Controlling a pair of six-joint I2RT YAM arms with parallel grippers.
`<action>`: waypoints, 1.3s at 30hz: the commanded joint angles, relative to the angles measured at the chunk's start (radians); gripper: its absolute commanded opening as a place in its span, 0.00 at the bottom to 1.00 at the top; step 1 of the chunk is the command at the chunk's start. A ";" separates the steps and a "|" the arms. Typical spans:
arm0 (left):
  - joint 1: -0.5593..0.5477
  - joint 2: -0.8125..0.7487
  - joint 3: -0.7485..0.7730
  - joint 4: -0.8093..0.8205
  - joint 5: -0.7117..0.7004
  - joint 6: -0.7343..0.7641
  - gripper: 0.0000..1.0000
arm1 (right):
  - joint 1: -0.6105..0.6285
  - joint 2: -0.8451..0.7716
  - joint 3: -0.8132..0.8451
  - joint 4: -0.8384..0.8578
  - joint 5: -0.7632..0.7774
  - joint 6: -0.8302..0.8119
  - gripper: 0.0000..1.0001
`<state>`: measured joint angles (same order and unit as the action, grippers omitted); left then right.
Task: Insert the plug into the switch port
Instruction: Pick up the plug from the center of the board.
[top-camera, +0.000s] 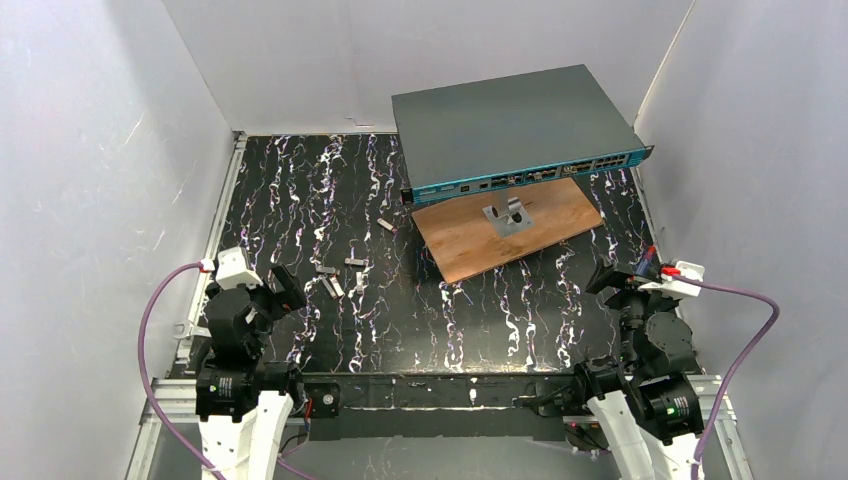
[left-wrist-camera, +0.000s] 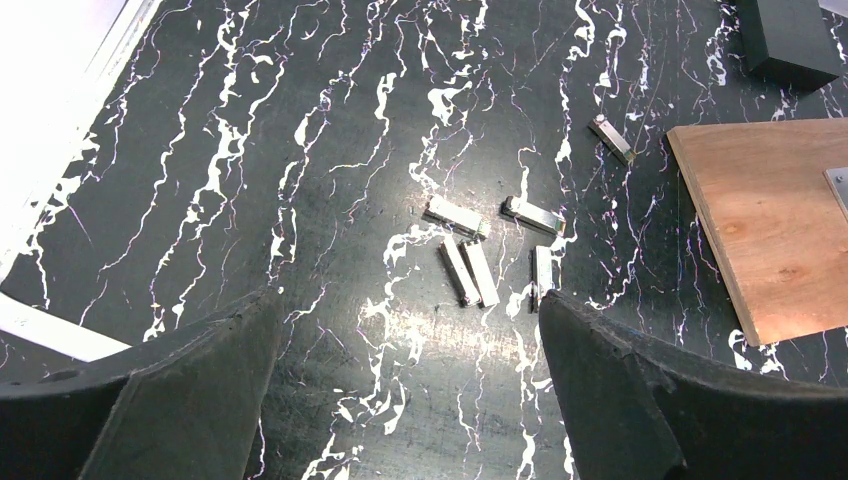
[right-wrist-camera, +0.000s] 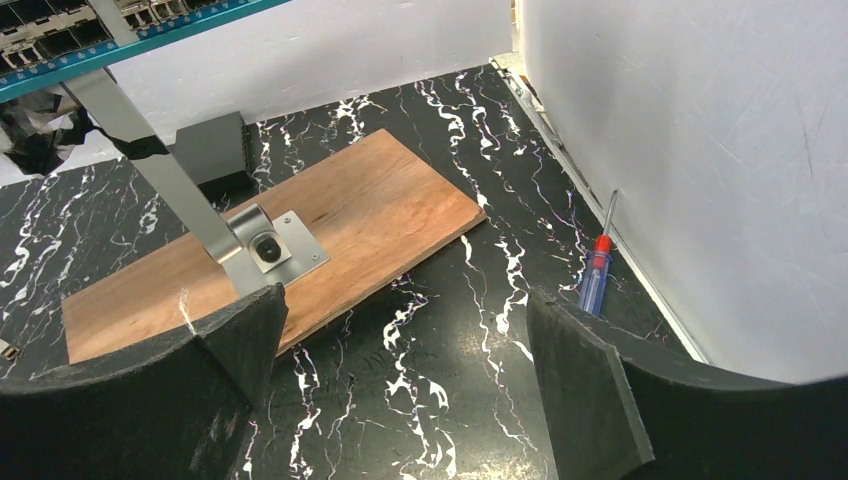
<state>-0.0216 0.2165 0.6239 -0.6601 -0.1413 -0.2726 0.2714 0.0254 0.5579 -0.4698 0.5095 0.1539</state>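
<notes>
Top view looks down over the whole tabletop (top-camera: 300, 200); both low wrist views share the wooden board (left-wrist-camera: 770, 220) beyond their jaws.

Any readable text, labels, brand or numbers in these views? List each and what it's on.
No text can be read in any view.
switch, teal front strip: pale marks near the ports, too small and blurred to read.
screwdriver: no print visible on the handle.
wooden board: no marks.
metal plugs: no legible marks.
</notes>
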 joint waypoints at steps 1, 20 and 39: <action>0.006 0.004 0.034 -0.012 -0.010 -0.005 0.98 | 0.005 -0.012 -0.001 0.031 -0.003 0.003 0.99; 0.006 0.092 0.049 -0.007 0.028 -0.004 0.98 | 0.006 -0.012 -0.001 0.031 -0.002 0.003 0.99; 0.005 0.650 0.109 -0.020 0.165 -0.217 0.88 | 0.014 -0.012 0.000 0.031 -0.003 0.003 0.99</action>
<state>-0.0216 0.7933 0.7120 -0.6621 -0.0139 -0.4313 0.2771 0.0254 0.5579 -0.4698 0.5091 0.1543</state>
